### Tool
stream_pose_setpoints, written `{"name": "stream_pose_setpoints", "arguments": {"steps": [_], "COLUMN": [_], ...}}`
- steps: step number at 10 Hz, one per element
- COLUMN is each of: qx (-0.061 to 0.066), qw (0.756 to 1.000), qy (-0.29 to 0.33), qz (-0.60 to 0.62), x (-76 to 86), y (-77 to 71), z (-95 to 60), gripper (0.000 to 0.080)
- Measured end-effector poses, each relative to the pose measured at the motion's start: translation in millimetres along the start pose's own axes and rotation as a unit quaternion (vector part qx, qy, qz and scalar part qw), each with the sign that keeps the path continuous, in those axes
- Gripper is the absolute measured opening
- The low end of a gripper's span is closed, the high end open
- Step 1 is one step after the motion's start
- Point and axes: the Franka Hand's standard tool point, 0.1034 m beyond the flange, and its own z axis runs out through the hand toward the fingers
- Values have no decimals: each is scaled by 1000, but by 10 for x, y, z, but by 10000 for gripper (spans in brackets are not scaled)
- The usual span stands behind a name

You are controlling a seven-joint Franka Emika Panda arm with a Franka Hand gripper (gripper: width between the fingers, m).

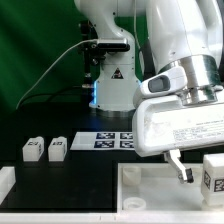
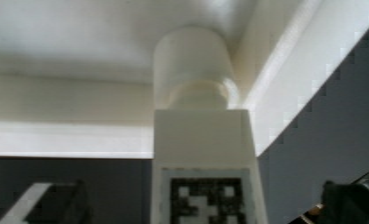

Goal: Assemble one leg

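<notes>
In the wrist view a white leg [image 2: 202, 130] with a black-and-white tag stands between my fingers, its round end in a corner of the large white tray-like piece [image 2: 74, 110]. My gripper [image 2: 199, 205] is open, with dark gaps between the leg and both fingers [image 2: 48, 203]. In the exterior view my gripper [image 1: 192, 168] hangs low over the tray-like piece [image 1: 150, 192] at the right, and a dark finger [image 1: 180, 167] shows just left of that leg [image 1: 213, 173]. Two more legs [image 1: 32, 150] [image 1: 57, 149] stand at the left.
The marker board [image 1: 112, 140] lies behind the tray-like piece, in front of the arm's base [image 1: 112, 80]. Another white part [image 1: 5, 181] sits at the exterior view's left edge. A cable runs across the green backdrop.
</notes>
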Motion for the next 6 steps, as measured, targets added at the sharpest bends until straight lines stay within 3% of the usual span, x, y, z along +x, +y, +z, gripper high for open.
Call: {"name": "stream_pose_setpoints", "arguments": {"steps": [2, 4, 5, 6], "qx": [0, 1, 4, 14], "qw": [1000, 999, 998, 993], "qy": [-21, -40, -55, -114], "qz": [3, 1, 2, 6], "x": [49, 285, 298, 277], "y": [35, -1, -35, -106], "z": [-79, -343, -351, -347], "gripper": [649, 649, 649, 649]}}
